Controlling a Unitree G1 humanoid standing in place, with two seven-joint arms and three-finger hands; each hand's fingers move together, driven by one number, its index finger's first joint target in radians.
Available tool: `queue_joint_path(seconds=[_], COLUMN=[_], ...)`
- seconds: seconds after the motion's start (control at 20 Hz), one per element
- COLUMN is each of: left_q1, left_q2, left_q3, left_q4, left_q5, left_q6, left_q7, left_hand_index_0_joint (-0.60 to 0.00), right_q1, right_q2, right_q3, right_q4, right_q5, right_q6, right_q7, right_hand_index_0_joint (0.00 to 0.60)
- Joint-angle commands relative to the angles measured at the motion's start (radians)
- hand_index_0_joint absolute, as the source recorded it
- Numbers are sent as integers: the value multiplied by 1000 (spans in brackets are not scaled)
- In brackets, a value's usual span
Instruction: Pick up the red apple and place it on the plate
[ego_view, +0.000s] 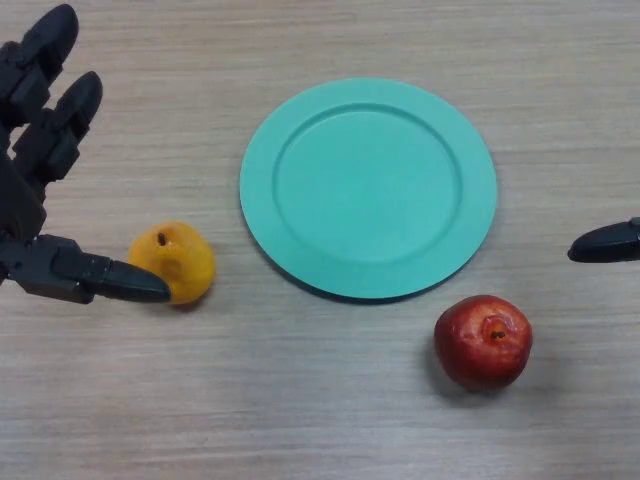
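A red apple rests on the wooden table, just below the lower right rim of the teal plate, which is bare. At the right edge only one fingertip of my right hand shows, level with the plate's lower part and up and to the right of the apple, apart from it. My left hand stands open at the far left, fingers stretched upward and the thumb pointing right.
A yellow-orange fruit lies left of the plate, and the tip of my left thumb overlaps its lower left side. Wooden tabletop runs all around.
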Motion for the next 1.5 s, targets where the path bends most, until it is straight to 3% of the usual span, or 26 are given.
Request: queue_joint_path(seconds=[0.05, 0.35, 0.55, 0.75, 0.95, 1.0, 1.15, 1.25, 1.4, 1.5], left_q1=[-31, -26, -25, -41, -45, -36, -7, 11, 11, 23], left_q2=[47, 42, 31, 41, 28, 18, -9, -14, -25, -36], left_q3=[114, 99, 83, 68, 54, 48, 28, 6, 13, 28], left_q4=[-47, -25, 5, 21, 33, 29, -3, -30, -31, -35], left_q5=[-26, -5, 49, 71, 94, 100, 107, 168, 157, 136], left_q6=[-139, -189, -215, -195, -215, -227, -229, -211, -198, -170], left_q7=[-15, -5, -11, -25, -22, -16, -7, -60, -50, -18], left_hand_index_0_joint=[0, 0, 0, 0, 0, 0, 0, 0, 0, 0], right_q1=[-33, 18, 139, 246, 281, 272, 263, 239, 223, 193], right_q2=[-41, -30, 32, 107, 131, 134, 150, 163, 173, 171], right_q3=[-59, -80, -63, -26, 49, 81, 146, 193, 216, 249], right_q4=[-59, -94, -87, 60, 305, 390, 478, 526, 554, 600], right_q5=[26, 12, -67, -194, -339, -373, -408, -419, -453, -531], right_q6=[-79, -56, -152, -395, -633, -704, -755, -741, -668, -533], right_q7=[-4, 34, 99, 128, 62, 18, -62, -112, -180, -244], right_hand_index_0_joint=[0, 0, 0, 0, 0, 0, 0, 0, 400, 600])
